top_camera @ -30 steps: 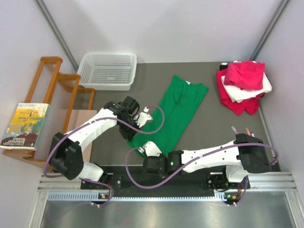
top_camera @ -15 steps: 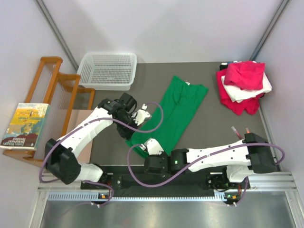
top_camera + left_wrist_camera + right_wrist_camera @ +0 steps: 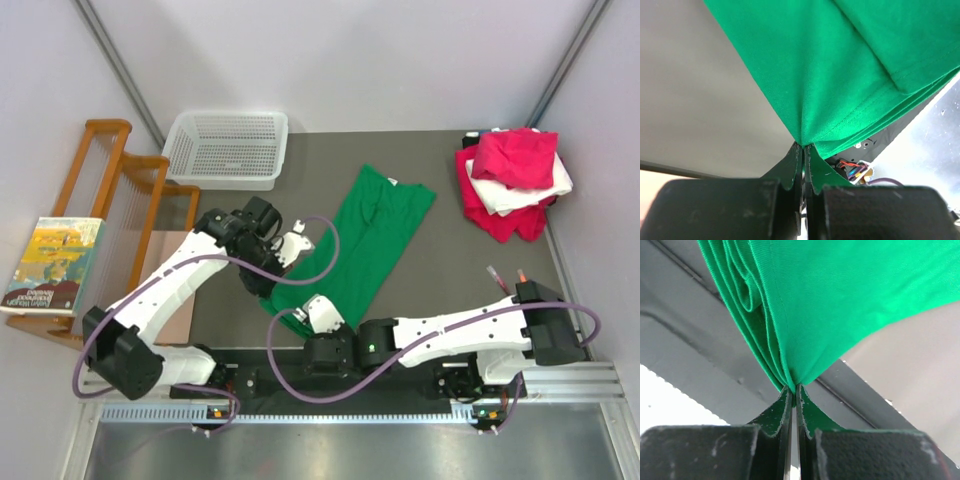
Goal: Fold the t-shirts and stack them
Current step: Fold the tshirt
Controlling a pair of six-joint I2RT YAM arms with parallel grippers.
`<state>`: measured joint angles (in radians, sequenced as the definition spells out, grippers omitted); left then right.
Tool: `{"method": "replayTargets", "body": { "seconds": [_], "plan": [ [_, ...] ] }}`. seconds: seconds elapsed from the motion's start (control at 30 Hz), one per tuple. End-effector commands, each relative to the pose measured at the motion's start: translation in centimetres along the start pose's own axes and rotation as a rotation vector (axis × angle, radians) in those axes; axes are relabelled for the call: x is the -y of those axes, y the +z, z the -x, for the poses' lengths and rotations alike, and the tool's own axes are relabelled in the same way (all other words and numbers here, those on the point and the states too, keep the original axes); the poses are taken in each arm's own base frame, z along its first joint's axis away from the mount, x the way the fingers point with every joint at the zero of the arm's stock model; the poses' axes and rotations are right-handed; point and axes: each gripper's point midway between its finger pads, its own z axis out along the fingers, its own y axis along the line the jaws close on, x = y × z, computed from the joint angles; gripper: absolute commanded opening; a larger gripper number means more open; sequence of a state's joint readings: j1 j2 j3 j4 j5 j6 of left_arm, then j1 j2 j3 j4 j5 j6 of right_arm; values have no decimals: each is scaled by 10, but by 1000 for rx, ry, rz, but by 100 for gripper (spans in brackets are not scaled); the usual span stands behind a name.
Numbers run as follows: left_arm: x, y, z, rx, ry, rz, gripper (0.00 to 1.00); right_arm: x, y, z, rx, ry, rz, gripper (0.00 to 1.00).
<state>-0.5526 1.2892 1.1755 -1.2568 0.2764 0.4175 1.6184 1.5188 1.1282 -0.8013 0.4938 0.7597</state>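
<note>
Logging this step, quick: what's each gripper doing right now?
Left gripper: closed on the bright green cotton t-shirt.
Right gripper: closed on the same green t-shirt.

The left arm (image 3: 175, 275) and right arm (image 3: 450, 325) are built alike: white link shells between black joint housings. A purple cable (image 3: 335, 243) runs outside each arm (a small green light shows on the right arm). The left claw (image 3: 803, 147) and right claw (image 3: 792, 388) each carry two dark, tapered fingers on scuffed black blocks.
</note>
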Motion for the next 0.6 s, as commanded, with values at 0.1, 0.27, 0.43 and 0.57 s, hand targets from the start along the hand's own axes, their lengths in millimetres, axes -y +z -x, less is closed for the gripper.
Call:
{"method": "replayTargets", "body": {
  "seconds": [0.1, 0.27, 0.43, 0.57],
  "plan": [
    [-25, 7, 67, 106, 11, 15, 0, 44, -12, 46, 108, 108, -56, 0],
    [-46, 23, 114, 127, -8, 3, 0, 81, -8, 62, 145, 163, -96, 0],
    [-69, 29, 154, 141, -18, 28, 0, 112, 1, 73, 159, 208, -142, 0],
    [-90, 29, 178, 172, -38, 105, 0, 131, 11, 70, 151, 234, -172, 0]
  ]
}}
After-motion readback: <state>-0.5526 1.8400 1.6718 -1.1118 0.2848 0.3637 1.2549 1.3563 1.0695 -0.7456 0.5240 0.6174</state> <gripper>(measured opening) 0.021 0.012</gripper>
